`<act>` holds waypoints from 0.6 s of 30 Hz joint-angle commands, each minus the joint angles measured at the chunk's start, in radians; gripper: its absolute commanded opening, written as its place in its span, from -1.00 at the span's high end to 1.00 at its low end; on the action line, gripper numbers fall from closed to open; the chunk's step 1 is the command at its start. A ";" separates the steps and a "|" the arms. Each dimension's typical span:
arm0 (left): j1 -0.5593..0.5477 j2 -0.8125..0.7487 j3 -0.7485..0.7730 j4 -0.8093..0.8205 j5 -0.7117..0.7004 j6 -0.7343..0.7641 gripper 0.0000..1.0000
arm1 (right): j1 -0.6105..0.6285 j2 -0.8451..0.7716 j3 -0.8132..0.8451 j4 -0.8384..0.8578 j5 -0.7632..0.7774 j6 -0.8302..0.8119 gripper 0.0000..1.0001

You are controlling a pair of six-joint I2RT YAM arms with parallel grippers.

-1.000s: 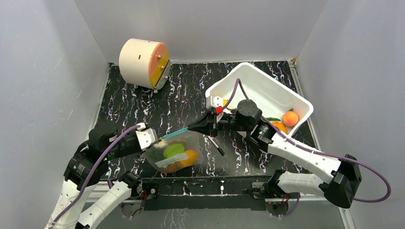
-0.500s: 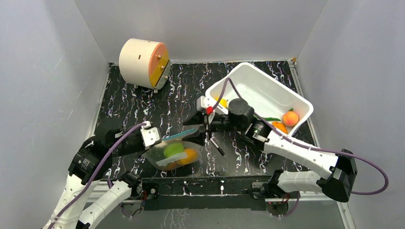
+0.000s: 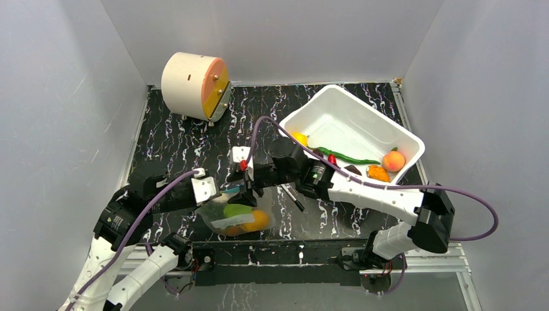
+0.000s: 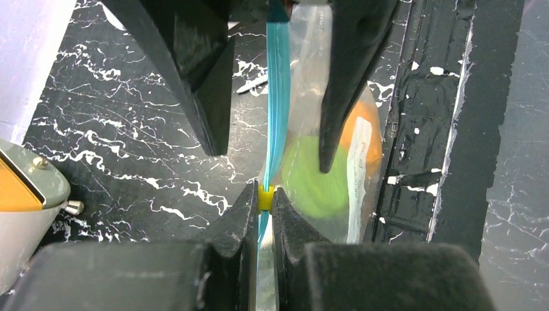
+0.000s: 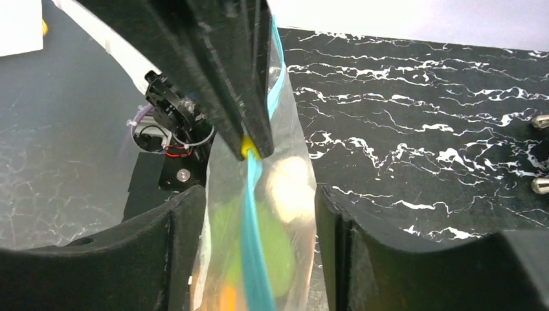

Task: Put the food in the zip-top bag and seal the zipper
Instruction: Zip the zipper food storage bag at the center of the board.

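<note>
Tabletop (image 3: 175, 142) in black marble pattern carries a cream drum (image 3: 188, 76) with an orange face at its far left corner. Nearer the arms, the left gripper (image 4: 265, 197) is clenched on the zipper (image 4: 278, 97), the blue-teal strip pinched between its fingertips with a small yellow piece showing at the pinch. The zip-top bag (image 3: 236, 214) hangs in the air above the tabletop's near edge just right of that gripper, its zipper edge lifted toward the far side. Inside the bag sit a green toy (image 3: 236, 209) and an orange toy (image 3: 257, 217), with a white label (image 3: 230, 222) on the plastic. The right gripper (image 5: 259, 214) is released, its two fingers (image 5: 175, 259) spread wide on either side of the bag and the zipper running between them, close behind the left gripper's pinch. A black pen (image 3: 292, 196) lies just right of the bag. Farther right, the white tub (image 3: 362, 113) holds more food: a yellow piece (image 3: 299, 138), a green bean (image 3: 346, 155), a red chili (image 3: 332, 158) and a peach (image 3: 392, 159).
</note>
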 commanded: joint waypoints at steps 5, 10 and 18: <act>0.002 -0.012 0.023 0.007 0.031 0.039 1.00 | 0.004 0.002 0.041 0.043 0.007 -0.049 0.70; 0.002 -0.008 0.072 -0.060 0.015 0.045 1.00 | -0.001 -0.069 0.019 -0.015 0.065 -0.128 1.00; 0.003 -0.039 0.115 -0.126 -0.047 -0.009 1.00 | -0.029 -0.147 -0.005 -0.111 0.147 -0.197 1.00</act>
